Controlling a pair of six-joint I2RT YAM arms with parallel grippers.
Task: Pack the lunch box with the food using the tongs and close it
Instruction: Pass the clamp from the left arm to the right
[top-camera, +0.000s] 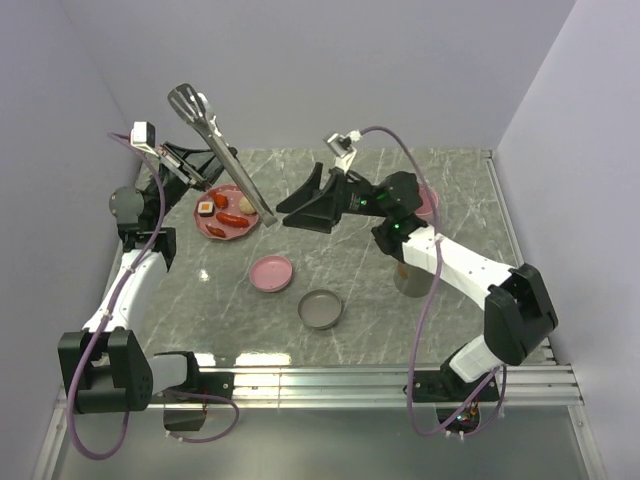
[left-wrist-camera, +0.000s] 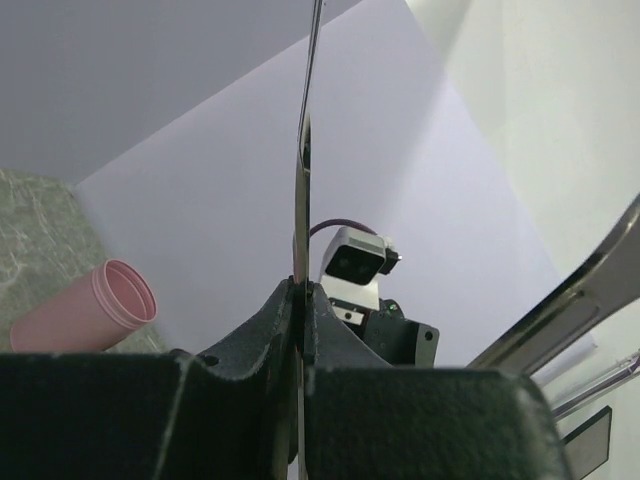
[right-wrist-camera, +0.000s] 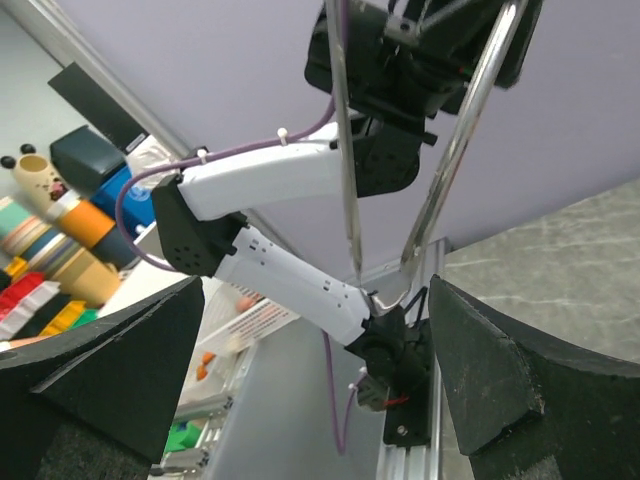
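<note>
Left gripper (top-camera: 207, 168) pinched tight on one thin arm of the tongs (top-camera: 225, 155); tongs held off the table, slanting from high at the back down to the plate's right edge. Right gripper (top-camera: 284, 214) spread wide, holding nothing, fingertips near the tongs' low end. Marble table (top-camera: 380, 330); pink dotted plate (top-camera: 215, 233) back left; pink tub (top-camera: 432, 200) and olive-grey tub (top-camera: 408, 284) upright, partly hidden by the right arm; pink lid (top-camera: 271, 272) and grey lid (top-camera: 321, 308) lie off, mid-table; sausages (top-camera: 233, 218), ball (top-camera: 245, 205), sushi roll (top-camera: 206, 208) on the plate.
</note>
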